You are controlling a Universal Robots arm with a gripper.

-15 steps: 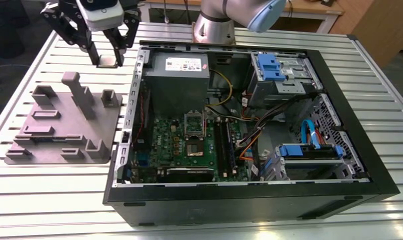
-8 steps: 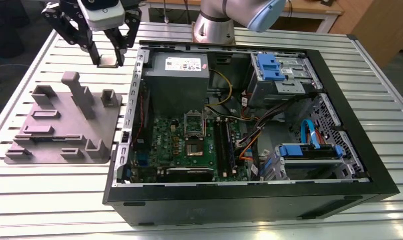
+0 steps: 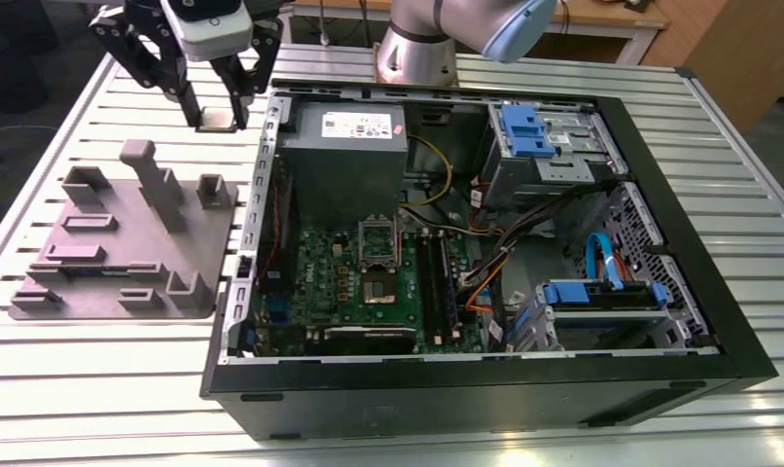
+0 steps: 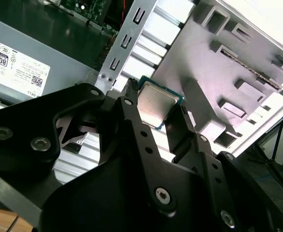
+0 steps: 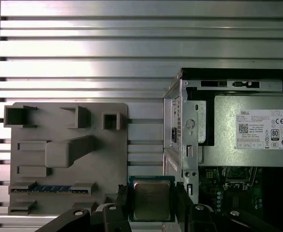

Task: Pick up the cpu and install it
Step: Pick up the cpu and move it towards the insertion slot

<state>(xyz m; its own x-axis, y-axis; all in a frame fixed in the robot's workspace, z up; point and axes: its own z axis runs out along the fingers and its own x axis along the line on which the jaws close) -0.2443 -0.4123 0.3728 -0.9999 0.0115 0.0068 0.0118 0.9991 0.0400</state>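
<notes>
cpu (image 5: 151,197) gripped and held over the table (image 3: 81,375)

The chip is pinched by its edges between the gripper (image 5: 152,203)'s black fingers (image 5: 123,199), which are closed just to its width, metal top seen in both wrist views. It's held above the slats, between the grey plate (image 3: 117,249) and the open case (image 3: 496,389), near the power supply (image 3: 346,146) corner. The socket (image 3: 376,243) is well apart.

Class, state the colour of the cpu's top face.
Silvery-grey cpu, clearest in the first wrist view.
</notes>
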